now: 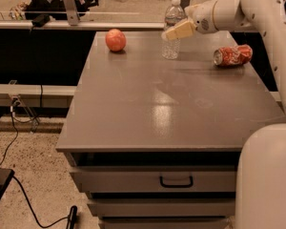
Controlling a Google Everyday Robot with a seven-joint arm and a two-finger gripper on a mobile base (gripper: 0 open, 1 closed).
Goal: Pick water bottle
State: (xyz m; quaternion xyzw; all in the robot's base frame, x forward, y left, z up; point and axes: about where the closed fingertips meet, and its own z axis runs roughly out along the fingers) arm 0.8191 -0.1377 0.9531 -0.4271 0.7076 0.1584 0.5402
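The water bottle [171,48] is clear and ribbed with a white cap. It stands upright near the far edge of the grey table [171,113], right of centre. My gripper [175,31] reaches in from the right on the white arm [229,11]. It sits at the bottle's mid-height, its beige end crossing in front of the bottle. The bottle's base rests on the table.
A red apple [115,39] lies at the far left of the table. A crushed orange-red soda can [232,55] lies on its side at the far right. Drawers with a handle [176,181] are below the tabletop. Cables run over the floor at the left.
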